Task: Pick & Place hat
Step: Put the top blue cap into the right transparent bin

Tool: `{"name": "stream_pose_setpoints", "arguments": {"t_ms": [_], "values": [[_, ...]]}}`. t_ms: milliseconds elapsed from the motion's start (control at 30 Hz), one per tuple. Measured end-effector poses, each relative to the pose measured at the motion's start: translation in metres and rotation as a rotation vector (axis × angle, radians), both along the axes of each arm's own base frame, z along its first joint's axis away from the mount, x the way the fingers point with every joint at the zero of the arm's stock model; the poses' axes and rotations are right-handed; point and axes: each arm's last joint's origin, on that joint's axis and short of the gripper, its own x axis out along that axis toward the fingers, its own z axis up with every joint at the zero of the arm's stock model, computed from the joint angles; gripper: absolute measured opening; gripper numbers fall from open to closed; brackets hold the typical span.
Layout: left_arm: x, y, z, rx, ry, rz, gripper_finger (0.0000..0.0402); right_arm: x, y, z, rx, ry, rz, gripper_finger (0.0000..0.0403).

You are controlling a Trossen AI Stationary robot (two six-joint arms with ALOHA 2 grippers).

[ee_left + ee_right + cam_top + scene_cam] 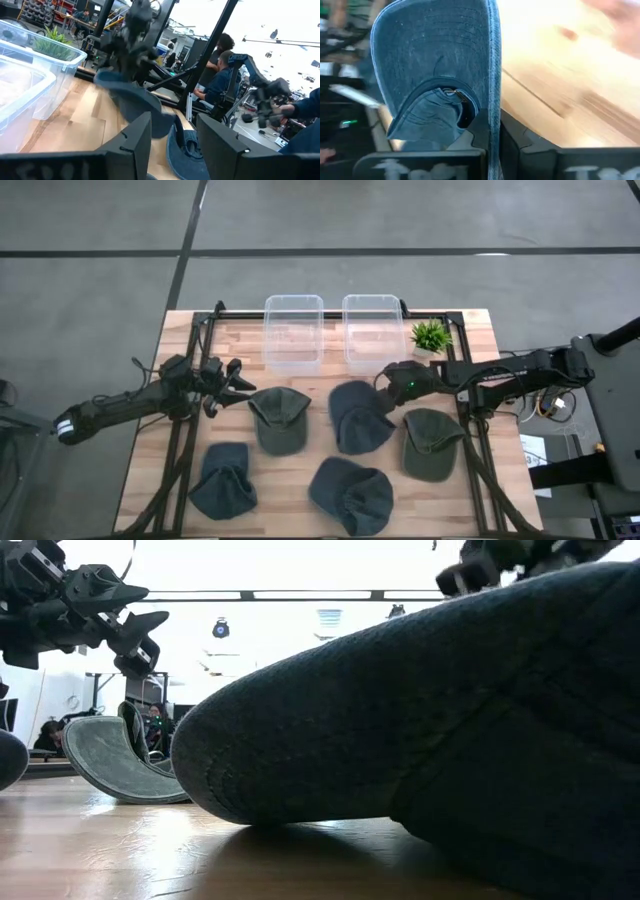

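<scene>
Several dark blue-grey caps lie on the wooden table [190, 340]. My right gripper [393, 387] reaches in from the table's right and is shut on the middle cap [358, 418]; this cap fills the right wrist view [430, 60] and shows in the left wrist view [135, 95]. My left gripper [235, 380] is open and empty, above the table just left of another cap [278, 418]; it also shows in the low view [125, 625] and in its own wrist view [172, 145]. Other caps lie front left [223, 480], front middle [352, 495] and right [432, 442]. My right gripper pinches the cap's edge [493, 120] between its two fingers, at the side where the brim runs into the crown. The fingers come from the table's right. The cap's underside faces the wrist camera. Whether its other end rests on the table, I cannot tell.
Two clear plastic bins [293, 330] [373, 330] stand side by side at the table's far edge, with a small green plant [430, 337] to their right. Black frame rails [185, 450] run along the table's left and right sides. People sit beyond the table [220, 80].
</scene>
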Motion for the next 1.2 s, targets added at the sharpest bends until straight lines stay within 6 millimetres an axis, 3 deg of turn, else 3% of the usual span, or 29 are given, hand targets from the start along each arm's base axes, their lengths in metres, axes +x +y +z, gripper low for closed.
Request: {"name": "stream_pose_setpoints", "arguments": {"t_ms": [233,433,667,867,1200], "values": [[0.0,0.0,0.001,0.001,-0.003,0.0,0.0151,0.003,-0.002,0.079,-0.187,-0.134,-0.013,0.0012],[0.0,0.0,0.001,0.003,-0.002,0.0,0.0151,-0.023,-0.019,0.142,-0.371,0.008,-0.177,0.0012],[0.0,0.0,0.001,0.003,-0.002,0.0,0.0151,-0.05,-0.056,0.188,-0.526,0.061,-0.305,0.0012],[0.0,0.0,0.001,0.001,-0.001,0.0,0.0151,-0.053,-0.098,0.191,-0.544,0.047,-0.304,0.0012],[0.0,0.0,0.001,-0.035,0.006,-0.002,0.0151,-0.028,-0.156,0.145,-0.444,0.138,-0.278,0.0012]]}}
